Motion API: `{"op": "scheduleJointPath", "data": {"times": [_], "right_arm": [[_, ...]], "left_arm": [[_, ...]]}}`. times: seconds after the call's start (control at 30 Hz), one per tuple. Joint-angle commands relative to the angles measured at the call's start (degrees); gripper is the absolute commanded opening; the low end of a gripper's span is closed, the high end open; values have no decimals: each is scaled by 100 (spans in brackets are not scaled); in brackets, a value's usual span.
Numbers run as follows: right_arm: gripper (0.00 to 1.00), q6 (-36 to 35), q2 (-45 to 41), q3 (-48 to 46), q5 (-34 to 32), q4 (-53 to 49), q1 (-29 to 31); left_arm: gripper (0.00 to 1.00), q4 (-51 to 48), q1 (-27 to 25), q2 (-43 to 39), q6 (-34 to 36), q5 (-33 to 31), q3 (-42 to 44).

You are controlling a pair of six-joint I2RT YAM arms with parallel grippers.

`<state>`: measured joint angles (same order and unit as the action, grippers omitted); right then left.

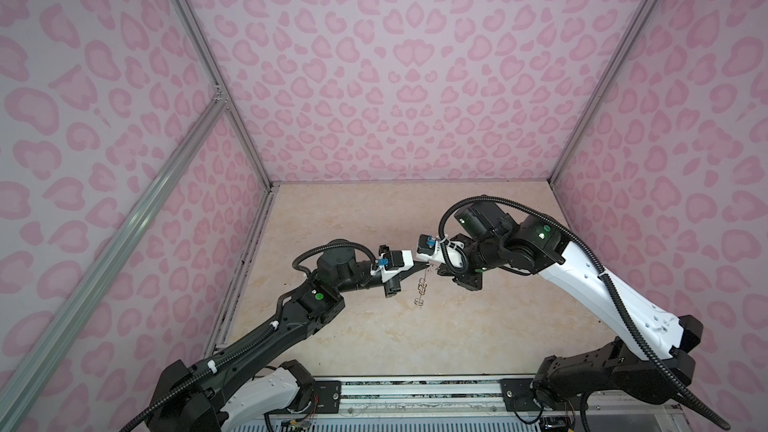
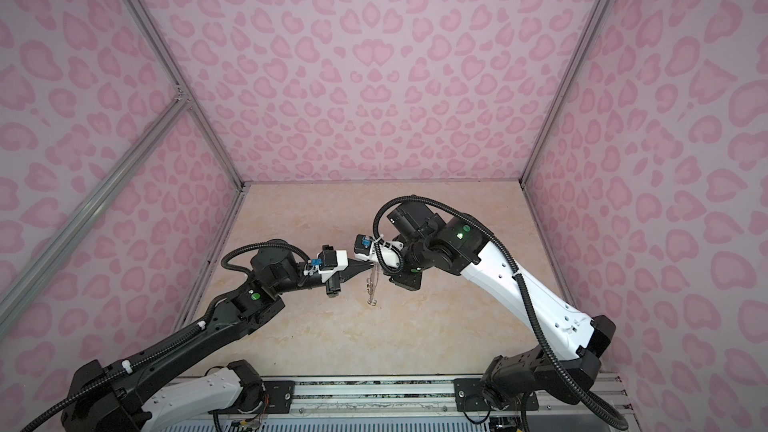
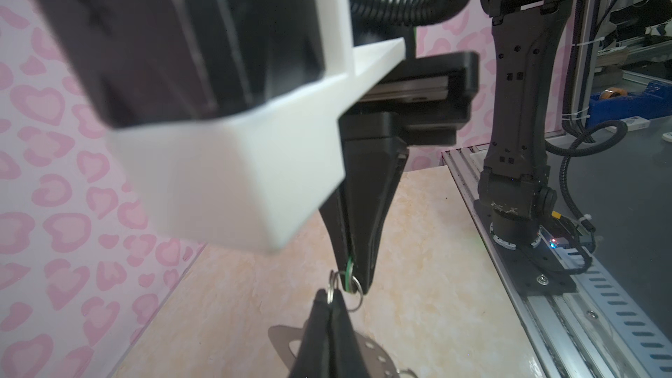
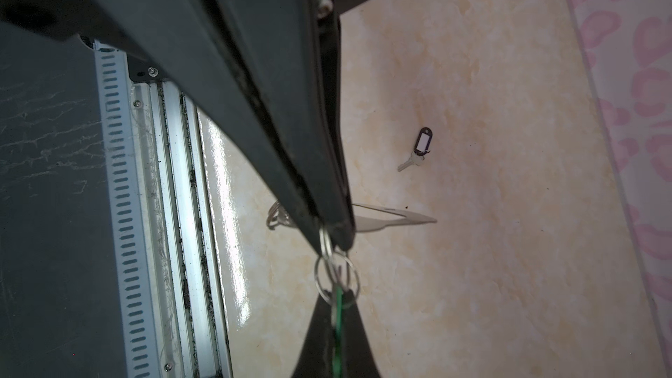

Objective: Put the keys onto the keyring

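Above the table's middle my left gripper (image 1: 423, 271) (image 3: 329, 296) is shut on a small split ring of the keyring (image 1: 419, 290) (image 2: 371, 284). The grey plate (image 3: 282, 336) (image 4: 400, 220) hangs below it, edge-on in both top views. My right gripper (image 1: 432, 268) (image 4: 336, 301) meets it tip to tip, shut on the green-tag key (image 4: 339, 309) (image 3: 349, 270). The key's own ring (image 4: 336, 274) overlaps the held split ring (image 4: 324, 241); whether they are linked I cannot tell. The black-tag key (image 4: 422, 143) lies flat on the table, seen only in the right wrist view.
Pink patterned walls (image 1: 374, 76) close in the beige table (image 1: 374, 347) at the back and both sides. An aluminium rail (image 1: 415, 392) with both arm bases runs along the front edge. The right arm's base (image 3: 516, 212) stands on that rail.
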<state>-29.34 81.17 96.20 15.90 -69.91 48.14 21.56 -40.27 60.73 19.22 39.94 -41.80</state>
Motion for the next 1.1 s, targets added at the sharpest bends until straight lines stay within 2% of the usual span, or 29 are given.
{"op": "scheduleJointPath", "data": {"times": [0.0, 0.43, 1.07], "right_arm": [[0, -15, 34, 103, -105, -106, 2], [0, 146, 120, 171, 135, -58, -6], [0, 347, 21, 127, 905, 134, -273]], "left_arm": [[3, 357, 6, -44, -48, -4, 23], [3, 467, 2, 26, -92, 125, 5], [3, 715, 2, 97, -146, -13, 115]]}}
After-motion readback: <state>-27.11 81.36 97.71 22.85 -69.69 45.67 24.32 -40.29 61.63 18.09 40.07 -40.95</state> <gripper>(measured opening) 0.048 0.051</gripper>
